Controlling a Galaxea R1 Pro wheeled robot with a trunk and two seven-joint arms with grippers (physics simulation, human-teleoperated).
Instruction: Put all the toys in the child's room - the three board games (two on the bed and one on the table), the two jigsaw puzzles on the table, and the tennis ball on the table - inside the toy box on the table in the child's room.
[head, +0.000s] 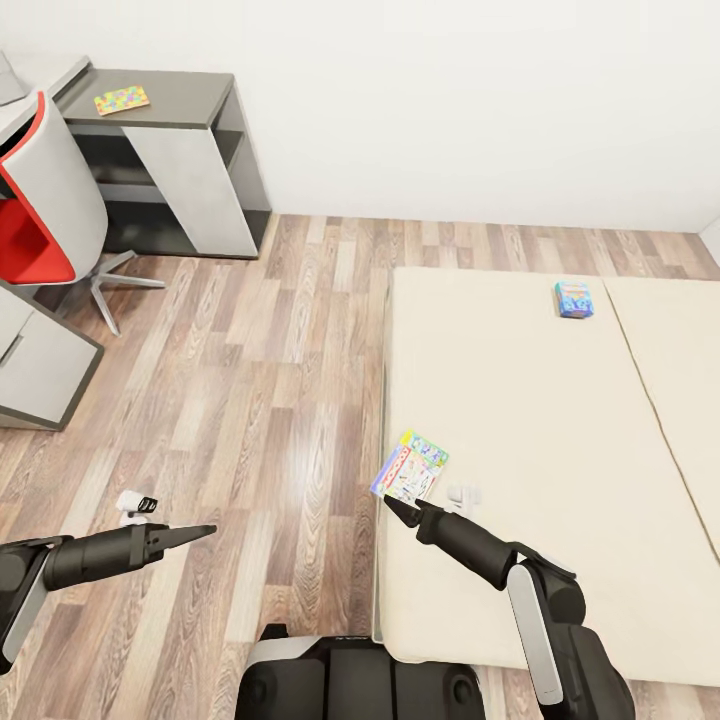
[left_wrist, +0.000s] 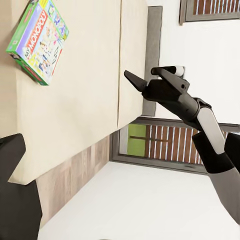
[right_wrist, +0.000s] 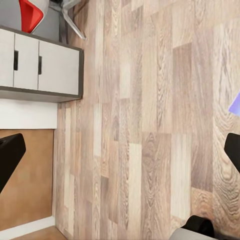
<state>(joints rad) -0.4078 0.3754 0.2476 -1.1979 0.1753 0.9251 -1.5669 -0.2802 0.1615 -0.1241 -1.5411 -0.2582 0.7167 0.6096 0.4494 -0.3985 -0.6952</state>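
Right gripper (head: 403, 511) tip just short of green-edged board game (head: 410, 467) on bed (head: 520, 420); jaw gap can't tell.

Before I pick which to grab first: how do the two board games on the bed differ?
The Monopoly box is larger, with green edges and a pale cover; the blue box is small and cyan-blue. The Monopoly box sits at the bed's left edge, just past the right pincer, overhanging the edge; the blue box lies far up the mattress, well inside it. Both lie flat, untouched.
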